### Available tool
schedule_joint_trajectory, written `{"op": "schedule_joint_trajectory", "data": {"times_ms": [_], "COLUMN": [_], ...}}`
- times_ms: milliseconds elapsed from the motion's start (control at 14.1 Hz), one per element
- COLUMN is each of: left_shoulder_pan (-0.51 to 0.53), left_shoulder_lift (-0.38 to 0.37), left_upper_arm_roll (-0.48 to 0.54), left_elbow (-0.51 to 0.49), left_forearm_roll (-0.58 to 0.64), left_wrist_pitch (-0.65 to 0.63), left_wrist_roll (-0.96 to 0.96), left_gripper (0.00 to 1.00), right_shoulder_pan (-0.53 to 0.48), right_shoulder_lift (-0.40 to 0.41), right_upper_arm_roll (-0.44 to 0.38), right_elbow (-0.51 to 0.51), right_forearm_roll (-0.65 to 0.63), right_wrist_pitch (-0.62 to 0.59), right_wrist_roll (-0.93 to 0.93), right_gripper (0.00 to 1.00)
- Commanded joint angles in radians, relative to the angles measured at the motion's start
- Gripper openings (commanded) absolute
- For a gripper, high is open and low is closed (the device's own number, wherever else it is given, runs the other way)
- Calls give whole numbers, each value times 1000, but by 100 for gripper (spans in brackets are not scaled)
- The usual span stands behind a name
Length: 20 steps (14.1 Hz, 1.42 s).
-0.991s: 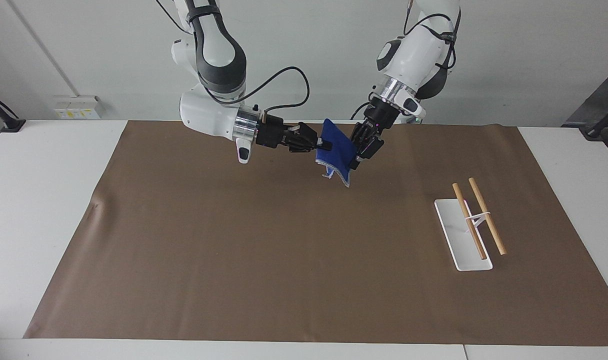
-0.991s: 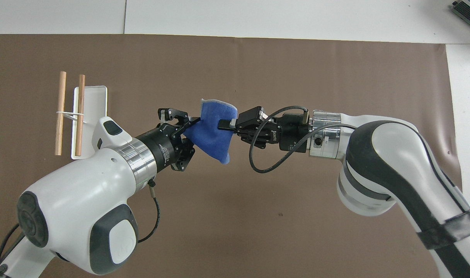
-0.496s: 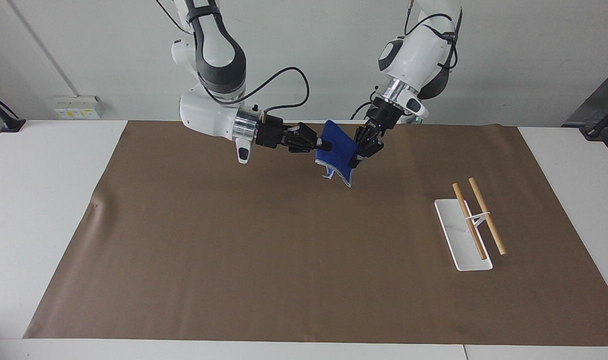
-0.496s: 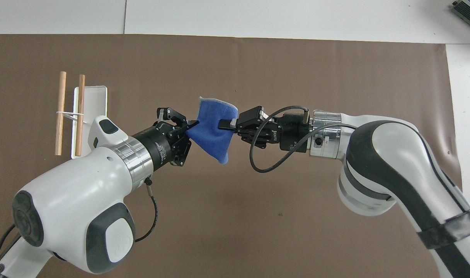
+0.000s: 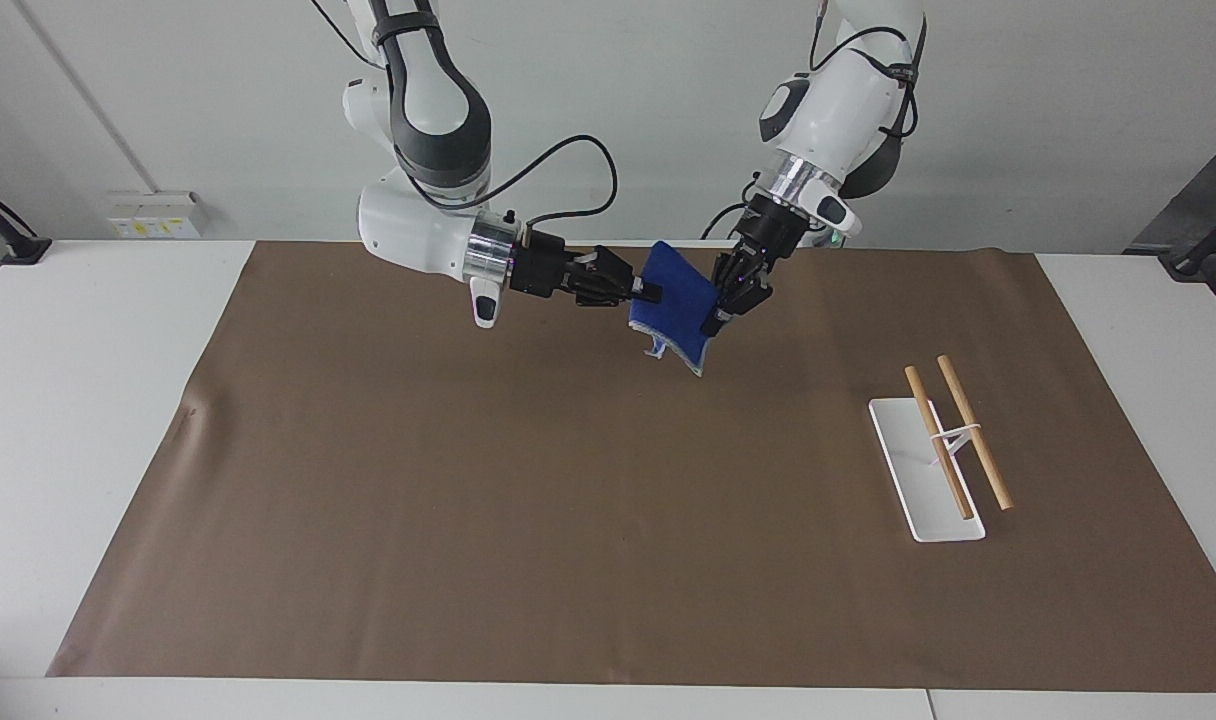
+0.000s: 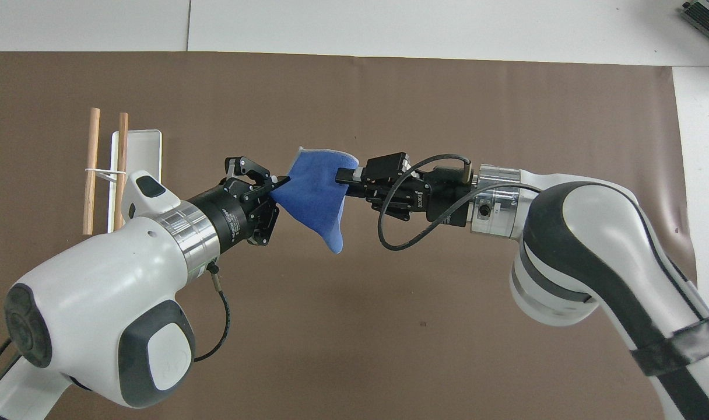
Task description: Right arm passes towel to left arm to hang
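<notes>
The blue towel [image 5: 673, 300] hangs in the air over the brown mat, stretched between both grippers. My right gripper [image 5: 653, 292] reaches in level from the right arm's end and is opening at one edge of the towel [image 6: 311, 192]. My left gripper [image 5: 713, 320] comes down at a slant from the left arm's end, and its fingers pinch the other edge. In the overhead view the right gripper [image 6: 340, 174] and the left gripper [image 6: 277, 185] face each other across the cloth. A loose corner of the towel droops below them.
A small rack stands toward the left arm's end of the table: a white base plate [image 5: 913, 470] carrying two wooden dowels [image 5: 953, 440] on a white holder. It also shows in the overhead view [image 6: 144, 146]. The brown mat [image 5: 568, 520] covers most of the white table.
The left gripper has closed in on the towel's edge and drawn back a little toward the rack. The right gripper and towel have shifted slightly with it.
</notes>
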Motion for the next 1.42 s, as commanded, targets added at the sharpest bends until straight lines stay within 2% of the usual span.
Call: {"op": "schedule_joint_trajectory", "data": {"times_ms": [0,212,425,566,708,991,1133,1345], "left_shoulder_pan": [22,74,131,199,262,375,449,513], "left_shoulder_lift": [-18,-11,1,10,33,97,120,148], "left_upper_arm_roll": [-1,-1,-1,-1,-1,-3,-4,-3], "left_elbow": [-25,-25,-25,-27,-27,-24,-17,-14], "left_forearm_roll": [-22,-18,-13,-13,-13,-13,-12,-12], "left_wrist_pitch": [50,90,110,110,113,163,173,165], "left_wrist_roll": [13,22,48,132,200,278,296,313], "left_gripper": [0,0,0,0,0,0,0,0], "right_shoulder_pan": [-9,-23,-58,-80,-91,-132,-146,-95], "right_shoulder_lift": [-32,-34,-35,-37,-43,-44,-43,-41], "right_upper_arm_roll": [-1,-8,-8,-10,-10,-10,-14,-112], "right_elbow": [-10,-8,10,25,25,42,102,221], "right_forearm_roll": [-127,-391,-766,-1035,-1228,-1494,-1539,-1620], "right_wrist_pitch": [54,109,124,112,103,49,-45,-208], "right_wrist_roll": [14,66,188,265,331,420,422,410], "right_gripper": [100,100,100,100,100,100,100,100]}}
